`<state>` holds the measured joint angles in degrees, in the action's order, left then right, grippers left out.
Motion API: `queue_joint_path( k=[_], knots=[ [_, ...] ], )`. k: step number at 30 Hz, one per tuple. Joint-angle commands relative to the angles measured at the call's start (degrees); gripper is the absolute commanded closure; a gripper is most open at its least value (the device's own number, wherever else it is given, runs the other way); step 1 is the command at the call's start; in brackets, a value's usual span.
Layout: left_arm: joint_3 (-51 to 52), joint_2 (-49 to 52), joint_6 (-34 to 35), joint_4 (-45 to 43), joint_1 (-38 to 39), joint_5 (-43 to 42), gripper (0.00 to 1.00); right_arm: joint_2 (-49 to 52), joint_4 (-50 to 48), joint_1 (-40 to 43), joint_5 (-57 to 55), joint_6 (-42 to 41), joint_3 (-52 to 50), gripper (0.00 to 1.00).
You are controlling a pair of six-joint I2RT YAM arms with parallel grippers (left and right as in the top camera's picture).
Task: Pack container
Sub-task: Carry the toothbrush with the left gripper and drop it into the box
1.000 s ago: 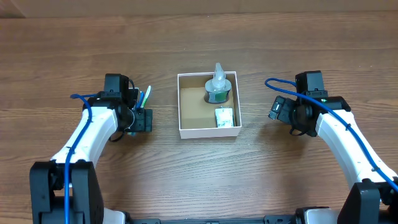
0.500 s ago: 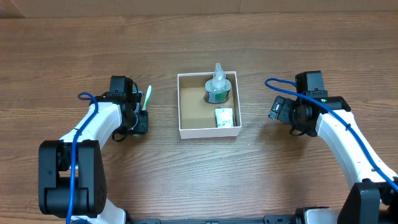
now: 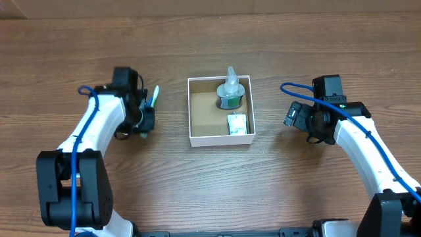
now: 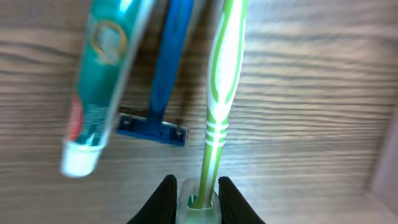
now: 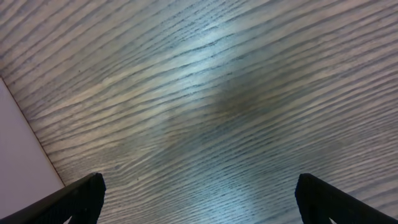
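The container (image 3: 192, 112), a white-walled square box with a brown inside, sits mid-table. It holds a clear bottle (image 3: 230, 92) and a small green-white packet (image 3: 237, 124). Left of it, my left gripper (image 3: 146, 117) is shut on the capped end of a green toothbrush (image 4: 221, 93). In the left wrist view its jaws (image 4: 198, 202) pinch the clear cap. A teal toothpaste tube (image 4: 99, 74) and a blue razor (image 4: 163, 81) lie beside the toothbrush. My right gripper (image 3: 294, 116) stays open to the right of the container, over bare wood (image 5: 199, 199).
The container's white outer wall (image 5: 18, 162) shows at the left edge of the right wrist view. The wooden table (image 3: 210, 184) stretches bare around the arms and in front of the box.
My left gripper has closed onto the toothbrush's capped end, and it has stayed nearly in place. The right arm has not moved.
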<state>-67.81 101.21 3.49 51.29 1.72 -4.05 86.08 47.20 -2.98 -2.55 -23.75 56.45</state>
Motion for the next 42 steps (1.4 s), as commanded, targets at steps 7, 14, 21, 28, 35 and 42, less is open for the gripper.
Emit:
queue_joint_path(
  k=[7, 14, 21, 28, 35, 42],
  knots=[
    [-22.18, 0.24, 1.88, 14.99, 4.35, -2.82, 0.82, -0.57, -0.22, 0.28, -0.59, 0.13, -0.17, 0.00],
    [-30.27, -0.70, 8.15, 21.55, 14.56, -3.52, 0.84, -0.57, -0.22, 0.28, -0.59, 0.13, -0.17, 0.00],
    [-30.27, -1.25, 15.02, 22.27, 23.39, -3.02, 0.84, -0.57, -0.22, 0.28, -0.59, 0.13, -0.17, 0.00],
    [-28.39, -1.25, 20.96, 22.62, 29.77, 0.92, 0.83, -0.57, -0.22, 0.28, -0.59, 0.13, -0.17, 0.00],
    [-21.00, -1.25, 23.82, 19.93, 30.21, 3.39, 0.81, -0.57, -0.22, 0.28, -0.59, 0.13, -0.17, 0.00],
    [-17.40, -1.25, 23.78, 12.55, 30.23, 2.97, 0.83, -0.57, -0.22, 0.28, -0.59, 0.13, -0.17, 0.00]
  ],
)
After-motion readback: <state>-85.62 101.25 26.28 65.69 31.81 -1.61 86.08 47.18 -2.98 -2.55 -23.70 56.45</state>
